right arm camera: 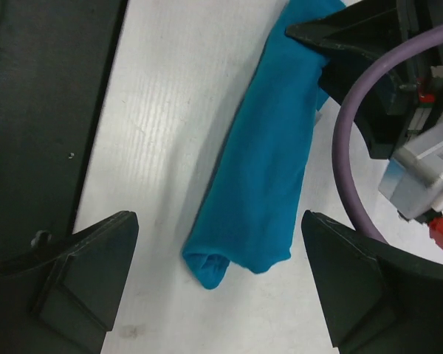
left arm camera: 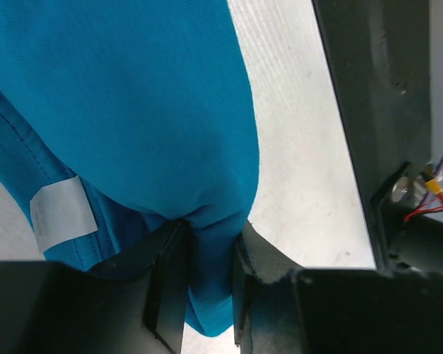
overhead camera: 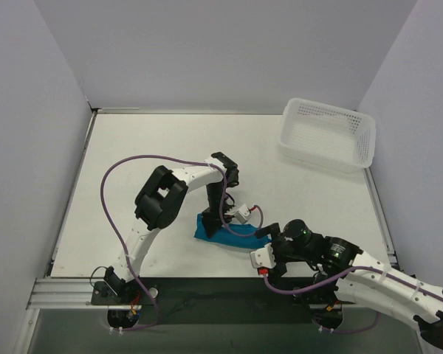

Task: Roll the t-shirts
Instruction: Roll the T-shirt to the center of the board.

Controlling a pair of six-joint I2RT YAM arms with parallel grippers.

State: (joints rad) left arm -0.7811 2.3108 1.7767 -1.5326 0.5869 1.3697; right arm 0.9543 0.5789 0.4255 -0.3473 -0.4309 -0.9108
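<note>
Right wrist view: the right fingers (right arm camera: 88,273) stand spread wide with nothing between them. They hover over the near end of the t-shirt (right arm camera: 258,184), which lies on the white bench (right arm camera: 162,110) as a snug teal roll running from 6 o'clock up toward 1 o'clock. The end of the roll shows a small folded mouth where the layers meet.

In the left wrist view, the left fingers (left arm camera: 166,287) are closed on a pinch of the same cloth at 6 o'clock, and the fabric bulges smoothly above the grip. A white tag (left arm camera: 63,214) is sewn at the hem at 8 o'clock. It looks blank, with no brand or writing that can be read.

The shirt looks light, soft and limp, with no stiffness of its own. I judge that the roll will sag or loosen if lifted by one thin layer. A safer hold would span the full thickness of the roll, near an end or at both ends together, so the layers stay wound. The knit looks matt rather than slippery, so a modest squeeze should do.

From the top camera, the roll sits at about 6 o'clock on the bench, close to the near edge between the two arms. A white mesh basket (overhead camera: 321,158) stands well apart at about 1 o'clock in the far corner.
</note>
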